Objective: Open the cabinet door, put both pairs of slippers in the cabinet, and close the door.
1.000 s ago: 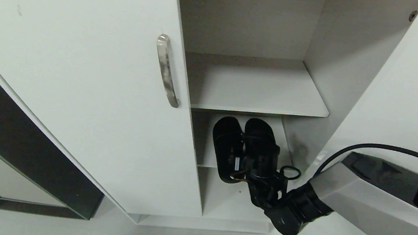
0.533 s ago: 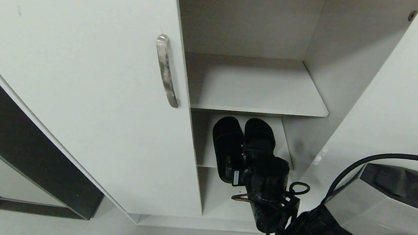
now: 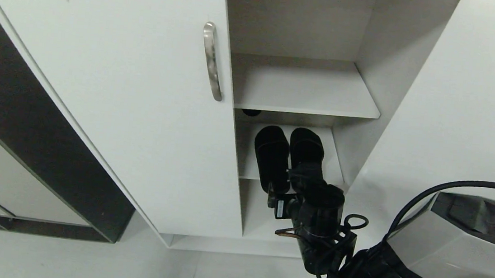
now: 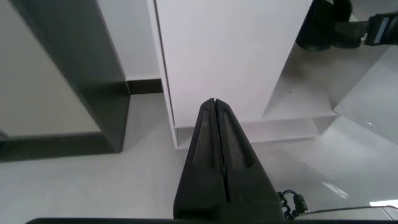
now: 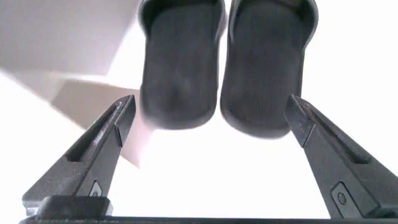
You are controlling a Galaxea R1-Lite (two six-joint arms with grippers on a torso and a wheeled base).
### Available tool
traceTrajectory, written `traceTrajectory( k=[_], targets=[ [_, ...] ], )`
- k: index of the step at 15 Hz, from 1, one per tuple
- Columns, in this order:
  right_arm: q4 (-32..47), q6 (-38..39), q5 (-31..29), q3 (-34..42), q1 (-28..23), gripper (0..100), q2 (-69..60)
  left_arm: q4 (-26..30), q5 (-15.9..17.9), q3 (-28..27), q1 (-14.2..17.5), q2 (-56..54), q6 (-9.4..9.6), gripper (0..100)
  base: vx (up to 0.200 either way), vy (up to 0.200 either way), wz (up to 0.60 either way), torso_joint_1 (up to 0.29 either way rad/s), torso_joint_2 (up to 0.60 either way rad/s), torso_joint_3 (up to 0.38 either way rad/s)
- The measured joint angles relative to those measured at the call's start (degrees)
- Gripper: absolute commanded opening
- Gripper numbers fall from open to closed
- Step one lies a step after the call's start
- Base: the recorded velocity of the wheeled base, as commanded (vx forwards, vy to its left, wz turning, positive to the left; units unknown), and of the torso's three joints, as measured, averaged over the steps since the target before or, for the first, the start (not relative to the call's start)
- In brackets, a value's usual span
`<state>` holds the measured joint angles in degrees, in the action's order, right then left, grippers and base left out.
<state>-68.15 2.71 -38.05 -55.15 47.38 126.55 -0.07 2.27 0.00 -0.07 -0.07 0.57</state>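
A pair of black slippers (image 3: pixel 289 154) lies side by side on the lower shelf (image 3: pixel 334 172) of the white cabinet, toes pointing inward. My right gripper (image 3: pixel 298 182) hovers just outside their heels, open and holding nothing. In the right wrist view the slippers (image 5: pixel 217 68) sit just beyond the spread fingers (image 5: pixel 102 140), apart from them. The cabinet's right door (image 3: pixel 459 109) stands swung open, while the left door (image 3: pixel 111 89) with its metal handle (image 3: pixel 213 60) is closed. My left gripper (image 4: pixel 214 109) is shut and empty, above the floor in front of the closed door.
An upper shelf (image 3: pixel 302 90) is bare. A small dark shape (image 3: pixel 251 112) peeks out under its front edge; I cannot tell what it is. The cabinet's bottom compartment (image 3: pixel 262 222) lies below the slippers. A dark panel (image 3: pixel 26 127) stands to the left.
My right gripper has drawn back from the slippers toward the cabinet front, leaving them on the shelf. The head camera has also shifted, moving the whole picture.
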Motion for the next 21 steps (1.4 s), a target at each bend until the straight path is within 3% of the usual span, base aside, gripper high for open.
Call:
traceTrajectory(
  k=[12,21],
  targets=[
    [-0.01,0.11,0.01,0.09,-1.08,100,-0.26,0.0,0.0,0.0,0.0,0.0,-0.04,0,-0.017,0.0,0.0,0.0,0.0,0.0],
    [-0.04,0.07,-0.11,0.13,-1.88,100,-0.59,0.0,0.02,0.0,-0.02,0.0,-0.04,0,0.0,0.0,0.0,0.002,0.0,0.185]
  ],
)
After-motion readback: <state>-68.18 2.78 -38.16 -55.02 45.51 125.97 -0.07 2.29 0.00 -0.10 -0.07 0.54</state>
